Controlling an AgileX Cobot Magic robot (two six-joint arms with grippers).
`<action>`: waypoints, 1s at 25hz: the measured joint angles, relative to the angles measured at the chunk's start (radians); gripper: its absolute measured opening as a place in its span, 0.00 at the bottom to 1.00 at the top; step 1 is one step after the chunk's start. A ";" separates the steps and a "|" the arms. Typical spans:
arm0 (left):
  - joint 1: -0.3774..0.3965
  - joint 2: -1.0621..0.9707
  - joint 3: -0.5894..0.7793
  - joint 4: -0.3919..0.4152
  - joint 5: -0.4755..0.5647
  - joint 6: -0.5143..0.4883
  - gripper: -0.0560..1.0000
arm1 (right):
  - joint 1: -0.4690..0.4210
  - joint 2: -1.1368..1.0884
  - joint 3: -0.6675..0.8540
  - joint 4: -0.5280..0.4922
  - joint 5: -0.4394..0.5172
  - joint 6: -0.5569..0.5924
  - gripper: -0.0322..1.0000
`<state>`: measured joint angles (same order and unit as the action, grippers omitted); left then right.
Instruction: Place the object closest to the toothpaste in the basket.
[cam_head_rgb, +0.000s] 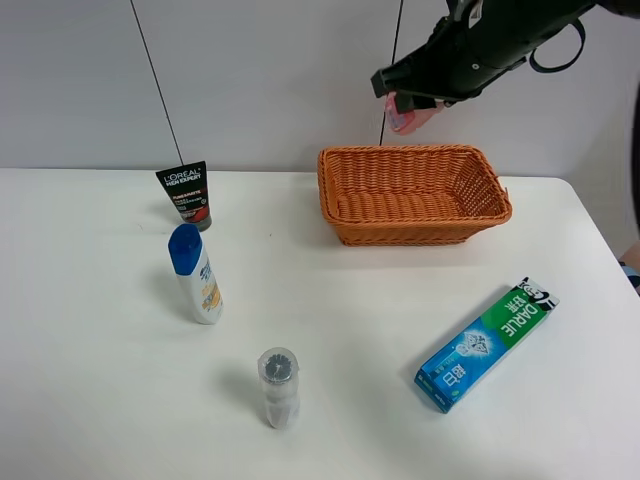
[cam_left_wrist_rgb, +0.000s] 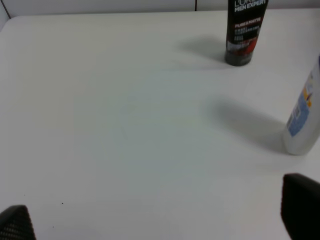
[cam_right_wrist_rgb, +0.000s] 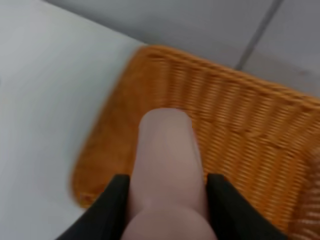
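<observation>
My right gripper (cam_head_rgb: 408, 103) is shut on a pink bottle (cam_head_rgb: 410, 118) and holds it in the air above the back of the woven orange basket (cam_head_rgb: 412, 193). In the right wrist view the pink bottle (cam_right_wrist_rgb: 167, 170) sits between my two black fingers (cam_right_wrist_rgb: 111, 210), with the basket (cam_right_wrist_rgb: 250, 145) below it. The green and blue toothpaste box (cam_head_rgb: 487, 343) lies on the table at the front right. My left gripper is out of the high view; in the left wrist view its black fingertips (cam_left_wrist_rgb: 302, 197) stand wide apart over bare table, so it (cam_left_wrist_rgb: 160, 220) is open and empty.
A black tube (cam_head_rgb: 186, 195) stands at the back left, and shows in the left wrist view (cam_left_wrist_rgb: 245, 30). A white bottle with a blue cap (cam_head_rgb: 195, 273) stands in front of it. A small clear bottle (cam_head_rgb: 279, 386) stands at the front middle.
</observation>
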<state>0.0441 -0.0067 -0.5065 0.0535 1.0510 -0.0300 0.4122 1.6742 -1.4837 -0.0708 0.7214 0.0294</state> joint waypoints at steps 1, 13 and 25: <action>0.000 0.000 0.000 0.000 0.000 0.000 0.99 | -0.020 0.025 0.000 -0.006 -0.001 -0.002 0.36; 0.000 0.000 0.000 0.000 0.000 0.000 0.99 | -0.052 0.246 0.000 -0.048 -0.117 -0.057 0.59; 0.000 0.000 0.000 0.000 0.000 0.000 0.99 | -0.052 -0.008 0.000 -0.117 0.013 0.087 0.75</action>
<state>0.0441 -0.0067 -0.5065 0.0535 1.0510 -0.0300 0.3599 1.6664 -1.4837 -0.1883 0.7348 0.1164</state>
